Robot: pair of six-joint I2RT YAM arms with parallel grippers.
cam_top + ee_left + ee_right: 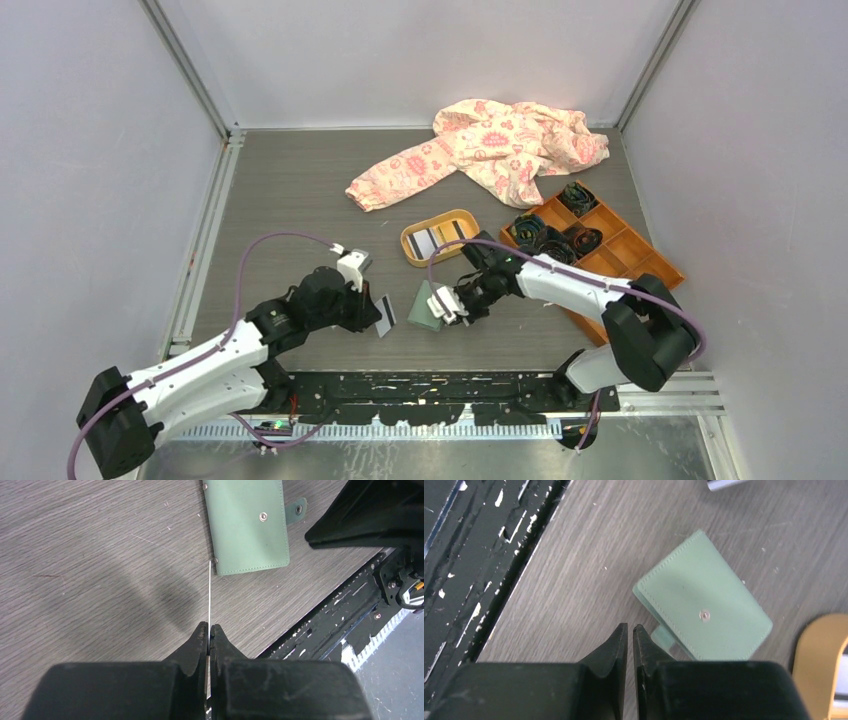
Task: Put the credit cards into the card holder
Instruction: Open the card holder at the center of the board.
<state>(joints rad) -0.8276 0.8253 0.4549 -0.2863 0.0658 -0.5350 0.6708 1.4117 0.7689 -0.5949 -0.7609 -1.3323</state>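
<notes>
Orange tray [406,250] sits beyond my right gripper [629,630], which crowds the tab side of the card holder [247,525]. Holder pale green, closed, stud up, flat just ahead of both grippers. Left gripper [208,630] pinches a credit card [209,595] edge-on, tip near the holder's corner; right fingers pressed together beside the snap tab [663,637].

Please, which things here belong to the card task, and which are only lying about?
For the job: green card holder; credit card pinched in left gripper; cards in the orange oval tray.
Lying about: floral garment; orange compartmented box of dark coiled items.
</notes>
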